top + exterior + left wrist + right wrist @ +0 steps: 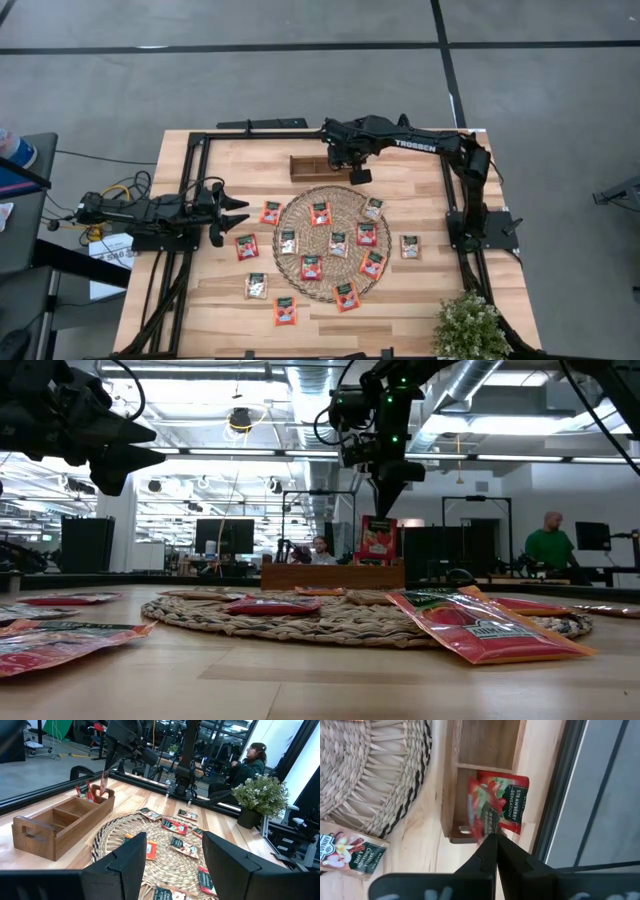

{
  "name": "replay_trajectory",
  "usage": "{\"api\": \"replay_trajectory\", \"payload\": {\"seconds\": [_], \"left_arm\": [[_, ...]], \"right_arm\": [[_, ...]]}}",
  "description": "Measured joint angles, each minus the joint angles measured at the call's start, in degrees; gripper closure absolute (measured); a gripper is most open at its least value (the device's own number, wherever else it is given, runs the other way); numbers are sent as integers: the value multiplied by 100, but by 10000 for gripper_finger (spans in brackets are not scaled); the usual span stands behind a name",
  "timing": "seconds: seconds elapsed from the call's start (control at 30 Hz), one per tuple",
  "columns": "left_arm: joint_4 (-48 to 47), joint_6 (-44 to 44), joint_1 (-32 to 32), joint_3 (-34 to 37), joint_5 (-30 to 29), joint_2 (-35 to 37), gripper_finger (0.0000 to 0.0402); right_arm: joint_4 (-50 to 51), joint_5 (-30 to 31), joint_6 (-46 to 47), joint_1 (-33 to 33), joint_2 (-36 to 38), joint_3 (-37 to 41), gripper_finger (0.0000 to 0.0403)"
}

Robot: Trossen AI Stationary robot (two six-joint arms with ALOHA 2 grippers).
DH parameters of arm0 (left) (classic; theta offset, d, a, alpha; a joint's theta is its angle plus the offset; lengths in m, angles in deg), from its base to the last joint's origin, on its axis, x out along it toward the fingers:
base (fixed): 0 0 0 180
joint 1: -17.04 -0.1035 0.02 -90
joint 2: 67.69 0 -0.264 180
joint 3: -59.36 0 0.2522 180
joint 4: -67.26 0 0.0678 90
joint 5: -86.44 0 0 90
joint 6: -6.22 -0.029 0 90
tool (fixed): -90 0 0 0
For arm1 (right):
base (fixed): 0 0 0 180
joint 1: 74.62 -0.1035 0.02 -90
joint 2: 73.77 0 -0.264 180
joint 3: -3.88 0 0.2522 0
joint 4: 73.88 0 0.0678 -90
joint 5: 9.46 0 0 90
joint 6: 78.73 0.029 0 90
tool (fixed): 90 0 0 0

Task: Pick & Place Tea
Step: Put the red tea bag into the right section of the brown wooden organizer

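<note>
Several tea packets, mostly red-orange with dark labels, lie flat on the round woven mat point(330, 192) and on the table around it, such as one packet point(247, 246) to the mat's left. The brown wooden tray point(310, 167) sits beyond the mat. My right gripper point(492, 836) is over the tray's right end compartment, shut on a red tea packet point(481, 815). Another strawberry packet point(512, 805) stands in that compartment, leaning on its wall. My left gripper point(238, 211) waits open left of the mat, touching nothing. My right gripper pinches the red tea packet by its top edge point(487, 831) between the two fingertips, coming from above and pointing down. The packet hangs roughly upright below the fingers point(388, 495), its lower part down inside the tray's end compartment point(102, 787).
Loose packets lie right of the mat point(410, 246) and near its front-left point(256, 286), point(285, 311). A small potted plant point(468, 325) stands at the table's near right corner. A dark frame rail point(260, 124) runs along the far edge. People sit in the room beyond.
</note>
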Motion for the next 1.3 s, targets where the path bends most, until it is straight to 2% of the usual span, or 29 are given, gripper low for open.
{"api": "replay_trajectory", "payload": {"seconds": [0.3,0.97,1.3], "left_arm": [[-2,5,0,0,0,0,216],[-3,11,0,0,0,0,216],[-2,39,0,-2,0,0,216]], "right_arm": [[-57,-286,109,88,0,4,403],[-158,-322,112,156,-7,37,403],[-84,-232,177,152,-564,44,403]]}}
